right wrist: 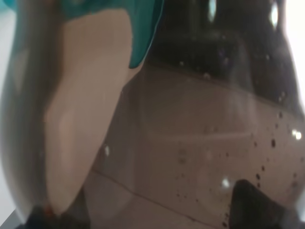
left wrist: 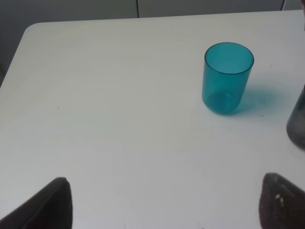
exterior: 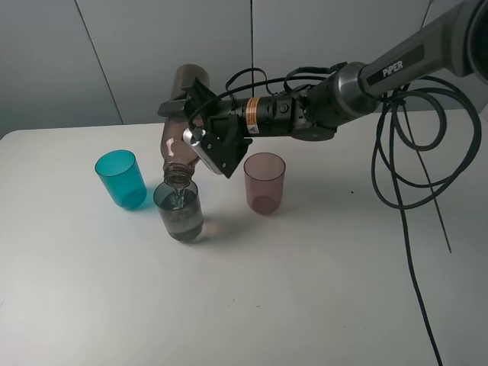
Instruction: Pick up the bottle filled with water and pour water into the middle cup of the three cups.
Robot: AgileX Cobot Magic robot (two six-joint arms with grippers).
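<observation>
Your right fingers [exterior: 183, 105] are clamped on the bottle [exterior: 172, 145], tipped neck-down just above the middle cup [exterior: 181, 215] on the desk [exterior: 305, 290]; water runs in, so you're mid-pour; next, watch the level, then tilt it upright; left fingers [left wrist: 52, 205] hang released.

Robotics lab setting, white table [exterior: 305, 305], plain grey wall panels [exterior: 152, 46], loose black cables [exterior: 390, 152]

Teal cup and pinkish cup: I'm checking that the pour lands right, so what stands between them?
The smoky grey middle cup, with the tilted bottle mouth-down just over it; the exterior high view shows it.
</observation>
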